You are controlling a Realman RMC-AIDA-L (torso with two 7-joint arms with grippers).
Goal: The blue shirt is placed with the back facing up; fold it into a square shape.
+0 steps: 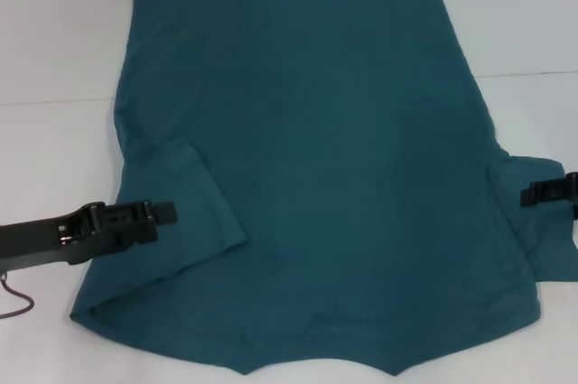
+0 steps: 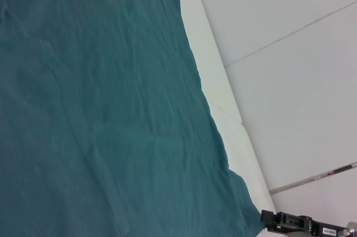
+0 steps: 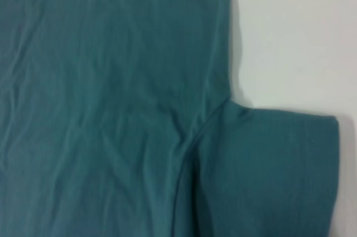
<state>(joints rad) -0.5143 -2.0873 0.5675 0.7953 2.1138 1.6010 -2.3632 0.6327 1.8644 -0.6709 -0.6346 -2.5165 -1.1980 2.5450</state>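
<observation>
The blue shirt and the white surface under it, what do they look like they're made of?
The blue shirt looks like soft matte knit, probably cotton jersey: it shows fine wrinkles, a stitched sleeve seam and limp folds. The table looks like a smooth, hard, white board, perhaps laminate, with a thin joint line; its material stays uncertain. The left gripper and right gripper look like black plastic or metal.

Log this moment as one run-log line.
blue shirt: flat, back up, left sleeve folded onto body | left gripper: at that sleeve | right gripper: at right sleeve | table: white
</observation>
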